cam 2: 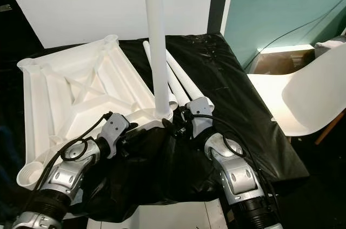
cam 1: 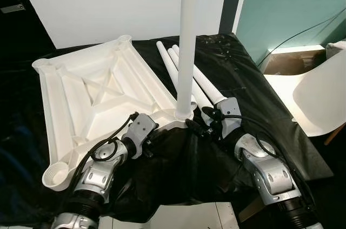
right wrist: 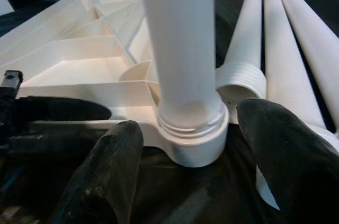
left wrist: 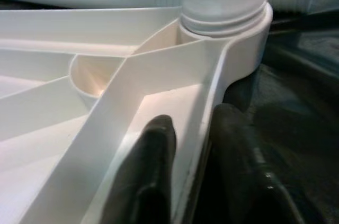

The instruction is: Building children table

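The white tabletop (cam 1: 102, 99) lies upside down on the black-covered worktop (cam 1: 254, 104), and the left tool (left wrist: 193, 171) is closed on its edge wall, one finger (left wrist: 151, 166) inside the rim and the other outside, just short of the corner socket. One white leg (cam 1: 186, 39) stands upright in that socket, directly ahead of the right tool (right wrist: 185, 176), whose fingers are spread wide to either side of the socket without touching it. Three loose legs (right wrist: 286, 60) lie on the cloth just beyond the right tool.
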### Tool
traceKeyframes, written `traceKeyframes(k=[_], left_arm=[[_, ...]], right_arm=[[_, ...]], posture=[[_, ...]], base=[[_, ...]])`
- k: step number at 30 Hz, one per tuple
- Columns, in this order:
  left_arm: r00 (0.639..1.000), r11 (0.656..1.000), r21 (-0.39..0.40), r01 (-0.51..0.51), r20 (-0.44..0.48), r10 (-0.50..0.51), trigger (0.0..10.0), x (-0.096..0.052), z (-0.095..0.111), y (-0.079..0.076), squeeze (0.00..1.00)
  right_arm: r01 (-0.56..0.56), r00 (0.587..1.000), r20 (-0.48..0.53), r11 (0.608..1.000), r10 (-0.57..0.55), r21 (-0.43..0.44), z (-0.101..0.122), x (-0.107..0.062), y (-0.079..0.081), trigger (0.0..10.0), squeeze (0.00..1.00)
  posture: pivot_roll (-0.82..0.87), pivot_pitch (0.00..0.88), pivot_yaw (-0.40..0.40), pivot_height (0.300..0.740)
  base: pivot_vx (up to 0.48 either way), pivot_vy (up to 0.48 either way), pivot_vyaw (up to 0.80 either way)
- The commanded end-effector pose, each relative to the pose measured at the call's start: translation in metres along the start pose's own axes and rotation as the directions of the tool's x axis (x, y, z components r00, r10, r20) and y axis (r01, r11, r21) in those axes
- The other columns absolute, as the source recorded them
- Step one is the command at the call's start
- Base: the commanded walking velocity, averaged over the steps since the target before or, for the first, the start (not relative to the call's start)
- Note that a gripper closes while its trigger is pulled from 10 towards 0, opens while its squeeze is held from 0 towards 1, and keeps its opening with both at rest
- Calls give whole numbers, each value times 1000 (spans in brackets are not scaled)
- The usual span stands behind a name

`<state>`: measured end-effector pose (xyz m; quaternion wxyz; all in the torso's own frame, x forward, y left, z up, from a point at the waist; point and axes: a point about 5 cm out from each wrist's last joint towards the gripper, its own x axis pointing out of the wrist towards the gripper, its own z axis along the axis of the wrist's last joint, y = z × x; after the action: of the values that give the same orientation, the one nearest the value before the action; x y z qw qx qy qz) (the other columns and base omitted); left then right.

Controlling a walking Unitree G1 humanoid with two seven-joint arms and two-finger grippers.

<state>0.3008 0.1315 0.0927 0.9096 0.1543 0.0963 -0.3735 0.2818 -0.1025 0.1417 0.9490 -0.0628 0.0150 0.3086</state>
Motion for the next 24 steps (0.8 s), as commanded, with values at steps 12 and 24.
traceKeyframes(k=[12, 24], left_arm=[[913, 928, -97, -359, -244, 327, 0, -3, -33, 29, 0], [830, 852, -76, -519, -284, 480, 0, -12, -33, 49, 0]], right_arm=[[-3, 1000, -10, 1000, 3, 31, -2, 1, 3, 10000, 0], [-3, 1000, -12, 999, 4, 42, -2, 2, 4, 10000, 0]], posture=[[-28, 0, 11, 740], [-25, 0, 7, 740]], base=[[0, 0, 0], [0, 0, 0]])
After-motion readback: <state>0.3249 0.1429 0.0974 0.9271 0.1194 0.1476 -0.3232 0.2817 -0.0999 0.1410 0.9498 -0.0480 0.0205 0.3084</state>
